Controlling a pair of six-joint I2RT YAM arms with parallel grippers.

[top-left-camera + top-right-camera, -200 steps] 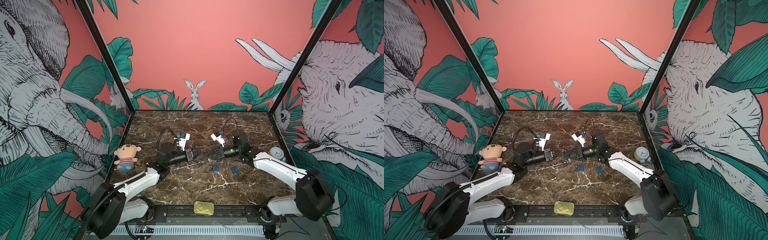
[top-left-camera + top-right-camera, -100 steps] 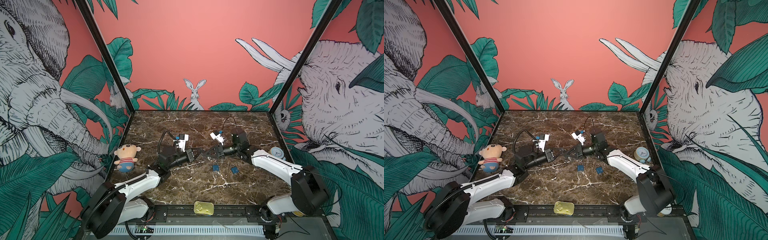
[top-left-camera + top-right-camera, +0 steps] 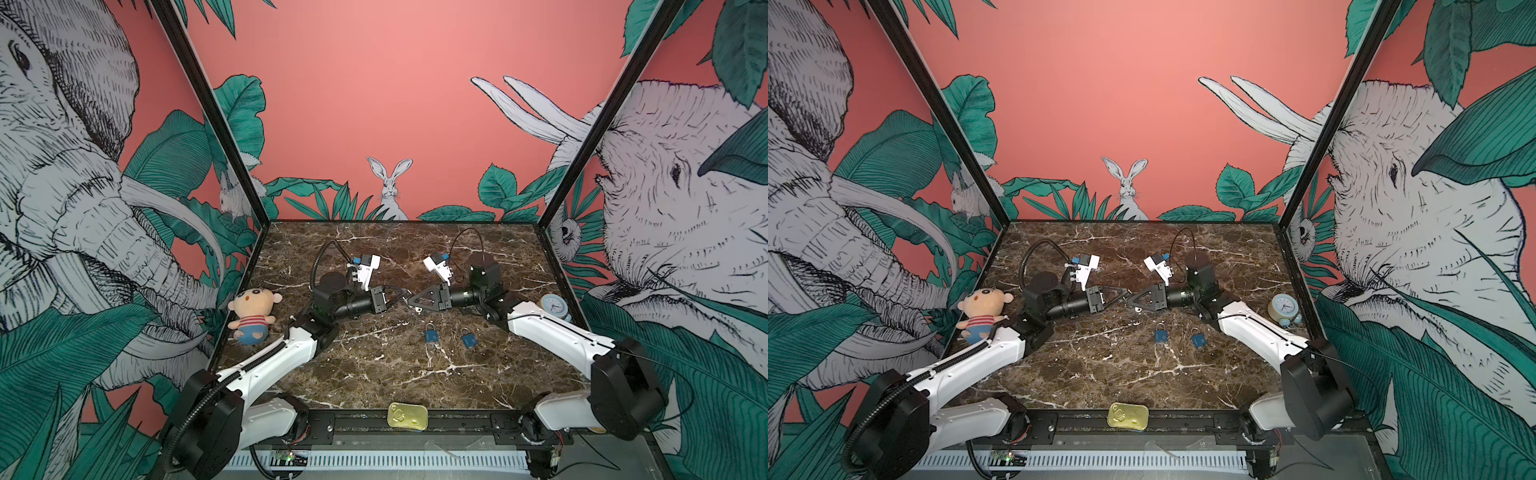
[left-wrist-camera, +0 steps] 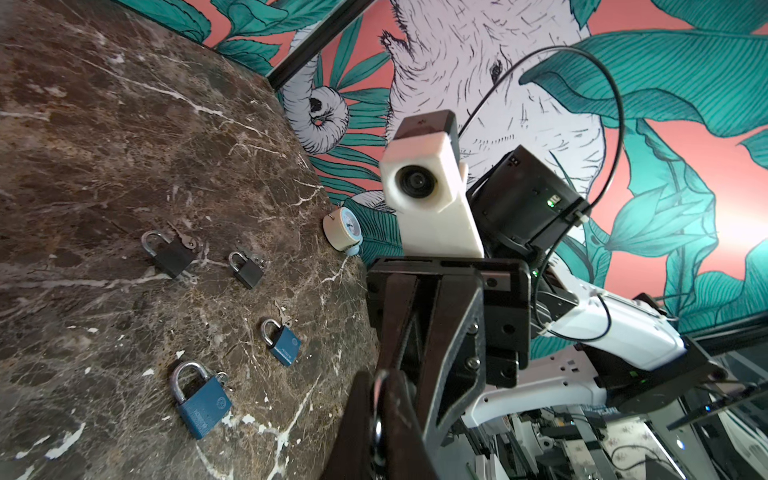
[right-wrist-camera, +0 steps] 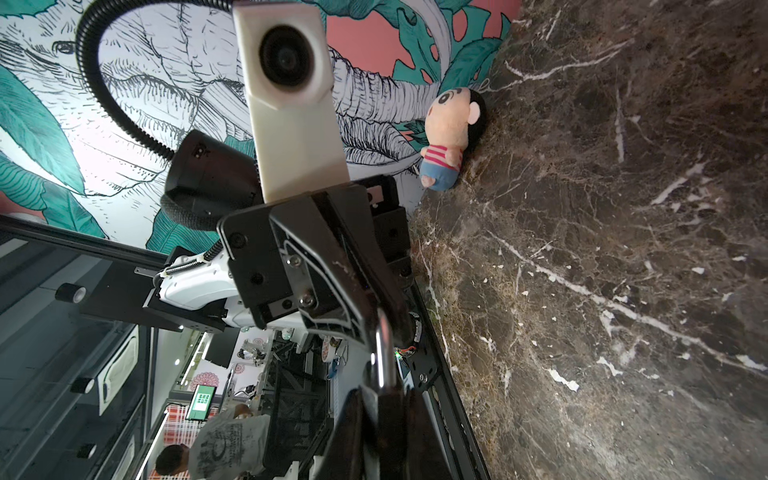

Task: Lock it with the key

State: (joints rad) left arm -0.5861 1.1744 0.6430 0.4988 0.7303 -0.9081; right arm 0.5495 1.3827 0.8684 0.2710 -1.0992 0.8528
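Note:
My left gripper (image 3: 404, 296) and right gripper (image 3: 412, 300) meet tip to tip above the middle of the marble table (image 3: 374, 374). In the left wrist view the left gripper (image 4: 380, 388) is shut on a padlock's silver shackle (image 4: 377, 428), mostly hidden by the fingers. In the right wrist view the right gripper (image 5: 382, 397) is shut on the same padlock. Its silver shackle (image 5: 380, 349) sticks out toward the left gripper, and its body is hidden between the fingers.
Two blue padlocks (image 3: 431, 336) (image 3: 469, 340) lie in front of the grippers. Two black padlocks (image 4: 172, 257) (image 4: 248, 272) lie beyond them. A plush doll (image 3: 252, 314) sits at the left wall, a small clock (image 3: 555, 306) at the right wall, a gold tin (image 3: 407, 415) on the front rail.
Both grippers have risen a little over the middle of the table. Each keeps its grip.

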